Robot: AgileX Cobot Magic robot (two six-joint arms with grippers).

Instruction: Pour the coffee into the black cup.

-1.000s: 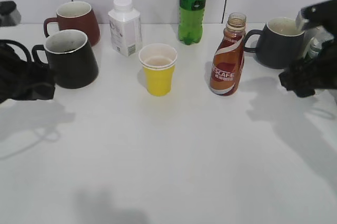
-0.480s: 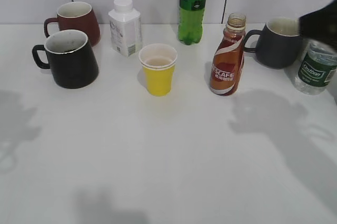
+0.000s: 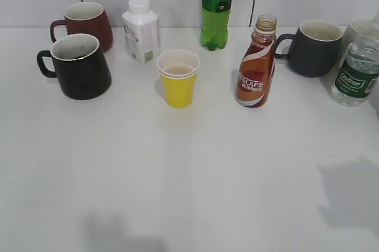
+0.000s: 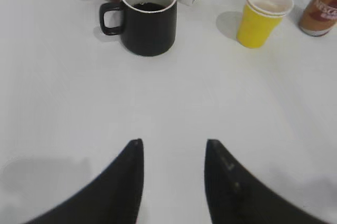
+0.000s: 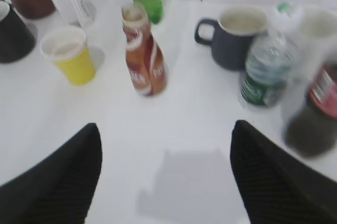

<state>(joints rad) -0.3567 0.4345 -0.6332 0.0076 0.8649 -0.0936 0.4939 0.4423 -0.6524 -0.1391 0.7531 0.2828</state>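
The coffee bottle point(image 3: 256, 65), brown with a red-white swirl label and no cap, stands upright right of centre; it also shows in the right wrist view point(image 5: 145, 55) and at the left wrist view's edge point(image 4: 321, 10). The glossy black cup point(image 3: 80, 66) stands at the left with its handle to the left; the left wrist view shows dark liquid in it point(image 4: 148, 16). My left gripper point(image 4: 174, 142) is open and empty, well short of the cup. My right gripper point(image 5: 166, 126) is wide open and empty, well short of the bottle. Neither gripper shows in the exterior view.
A yellow paper cup point(image 3: 177, 77) stands between cup and bottle. A maroon mug point(image 3: 86, 24), white carton point(image 3: 140, 29) and green soda bottle point(image 3: 217, 6) stand behind. A dark grey mug point(image 3: 312, 47), water bottle point(image 3: 357, 74) and a blurred dark red-labelled bottle point(image 5: 316, 113) are at the right.
Both arms have left the exterior view: the left went off the left edge, the right off the right edge. Only the right arm's shadow remains, at the lower right. The objects have not moved.
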